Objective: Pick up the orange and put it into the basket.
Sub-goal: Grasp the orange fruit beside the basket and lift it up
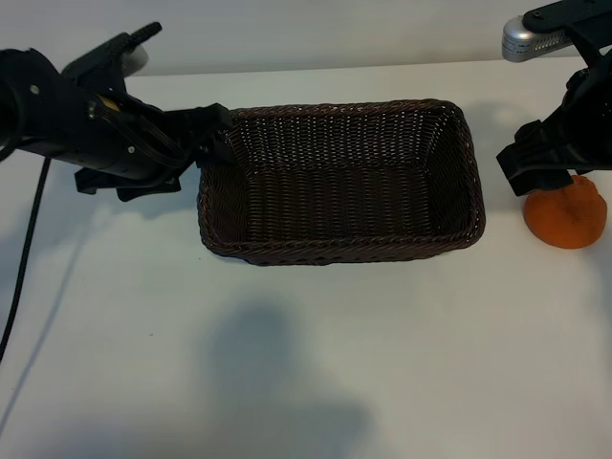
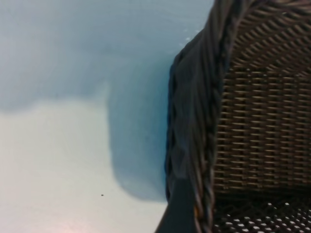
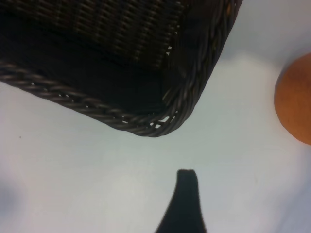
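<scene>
The dark woven basket (image 1: 339, 182) sits mid-table, and its corner (image 3: 155, 121) shows in the right wrist view. The orange (image 1: 569, 218) rests on the table to the right of the basket, also seen in the right wrist view (image 3: 297, 102). My right gripper (image 1: 534, 172) hovers open just above and left of the orange, partly covering it. One dark finger (image 3: 187, 199) shows over bare table, apart from the fruit. My left gripper (image 1: 212, 143) stands open at the basket's left rim (image 2: 209, 145), with one finger (image 2: 179, 211) against the outer wall.
The white table (image 1: 306, 363) stretches wide in front of the basket, crossed by soft shadows. A black cable (image 1: 24, 277) hangs down from the left arm at the left edge.
</scene>
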